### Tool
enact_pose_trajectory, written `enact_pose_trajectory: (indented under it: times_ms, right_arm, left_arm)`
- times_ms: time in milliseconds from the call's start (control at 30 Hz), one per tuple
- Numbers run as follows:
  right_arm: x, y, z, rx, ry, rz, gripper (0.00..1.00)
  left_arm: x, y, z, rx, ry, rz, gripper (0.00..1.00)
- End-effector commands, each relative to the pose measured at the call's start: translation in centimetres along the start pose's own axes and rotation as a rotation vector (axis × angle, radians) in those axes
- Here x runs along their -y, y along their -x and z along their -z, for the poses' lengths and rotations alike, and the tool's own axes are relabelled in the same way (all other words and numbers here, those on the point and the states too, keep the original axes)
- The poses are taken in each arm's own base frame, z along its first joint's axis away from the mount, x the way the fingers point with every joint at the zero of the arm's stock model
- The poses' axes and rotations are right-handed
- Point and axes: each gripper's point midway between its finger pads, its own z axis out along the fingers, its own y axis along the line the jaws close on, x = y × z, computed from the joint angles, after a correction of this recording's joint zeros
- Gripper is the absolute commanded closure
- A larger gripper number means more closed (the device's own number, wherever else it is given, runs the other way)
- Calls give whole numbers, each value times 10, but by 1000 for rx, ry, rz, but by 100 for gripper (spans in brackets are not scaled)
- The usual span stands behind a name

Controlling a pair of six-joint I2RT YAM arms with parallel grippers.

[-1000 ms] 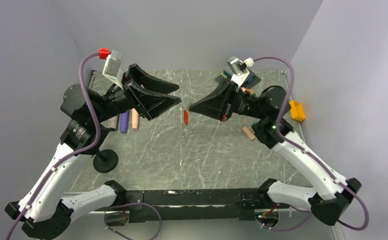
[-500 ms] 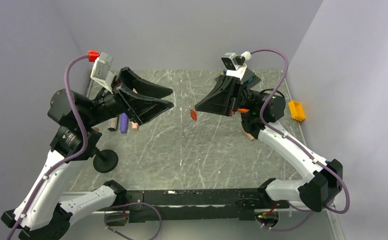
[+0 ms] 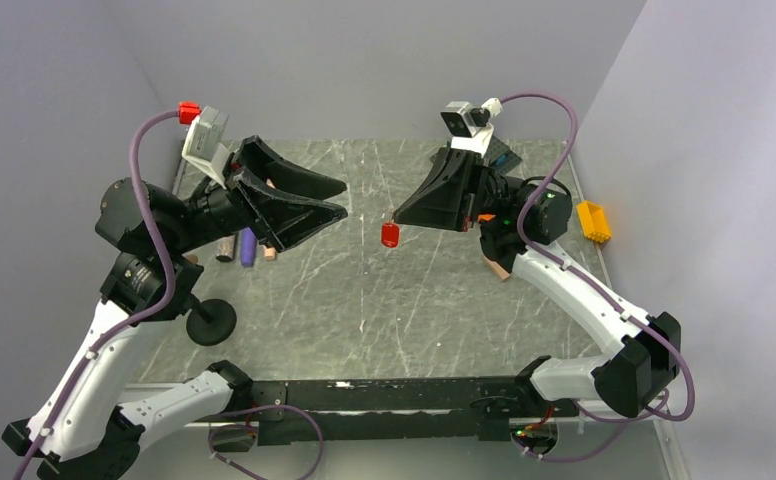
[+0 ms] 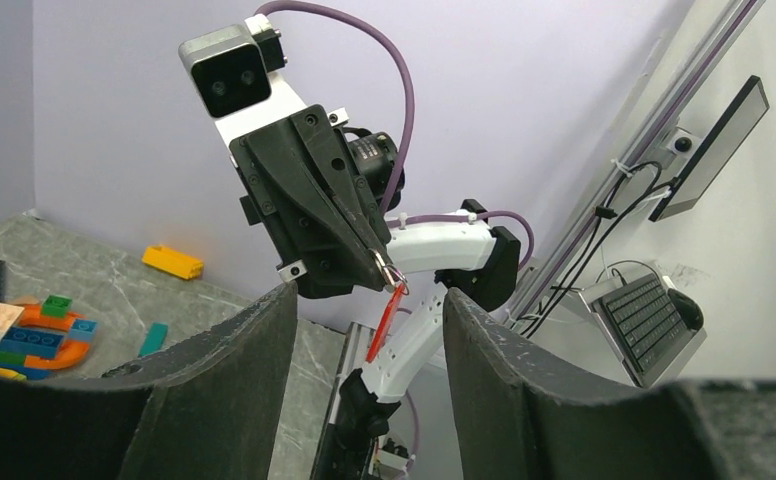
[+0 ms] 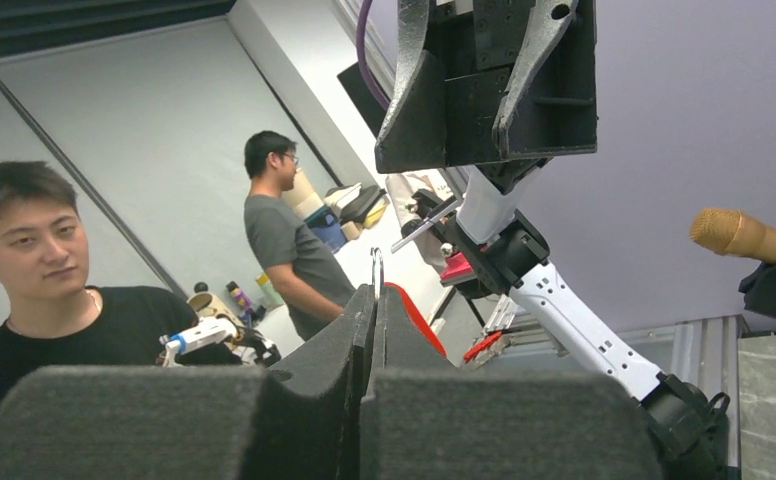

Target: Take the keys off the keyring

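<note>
Red tag dangling, holds the keyring (image 3: 390, 236) high over the table (image 3: 364, 300) by its thin ring in the shut right jaws, left jaws part open and facing it, likely ready to pull off a key too small to see.

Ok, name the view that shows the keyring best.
Left wrist: the keyring hangs from the right end effector, ring and red tag distinct. Top external shows just a red speck; right wrist only a red sliver.
</note>
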Motion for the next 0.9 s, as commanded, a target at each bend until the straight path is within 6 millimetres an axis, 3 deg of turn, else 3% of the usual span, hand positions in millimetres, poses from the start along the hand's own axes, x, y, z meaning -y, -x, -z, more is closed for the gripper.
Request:
enact_pose_trajectory:
  times_ms: [0,367,667,867]
  right_arm:
    - [-23,3,-4,-16,50,94,100]
    - [-13,4,-5,-23,14,95,100]
    - [25,19,-1,3,-294,205,100]
    - [22,23,0,19,-351,243,100]
  left_arm:
    - [6,4,1,9,-23,-4,41]
    - [4,-1,0,-9,-27,10,44]
    - [-19,-14,-6,-50,50,63,52]
    - [-29,-18,-10,-39,57,91,55]
